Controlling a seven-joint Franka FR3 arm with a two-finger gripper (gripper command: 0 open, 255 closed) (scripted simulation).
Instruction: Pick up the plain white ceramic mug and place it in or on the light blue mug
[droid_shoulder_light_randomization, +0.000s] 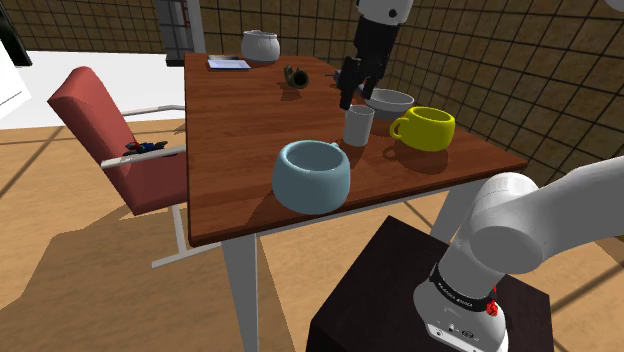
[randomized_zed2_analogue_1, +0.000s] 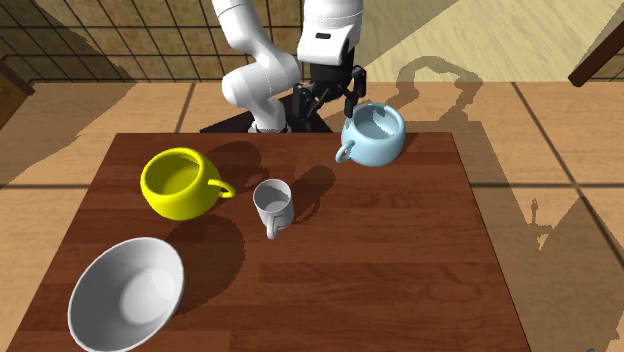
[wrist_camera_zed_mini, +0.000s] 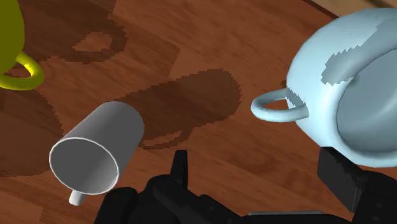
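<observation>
The white mug (randomized_zed2_analogue_1: 272, 204) stands clear between yellow mug (randomized_zed2_analogue_1: 178, 185) and light blue mug (randomized_zed2_analogue_1: 375, 138).

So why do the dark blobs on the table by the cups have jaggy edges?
They are shadows. Wrist view: the one on the table between the white mug and the light blue mug has stair-stepped edges, as does the patch on that mug. Second exterior view: shadows lie beside the white mug and the yellow mug. Shoulder view: the yellow mug darkens the table beside it.
</observation>
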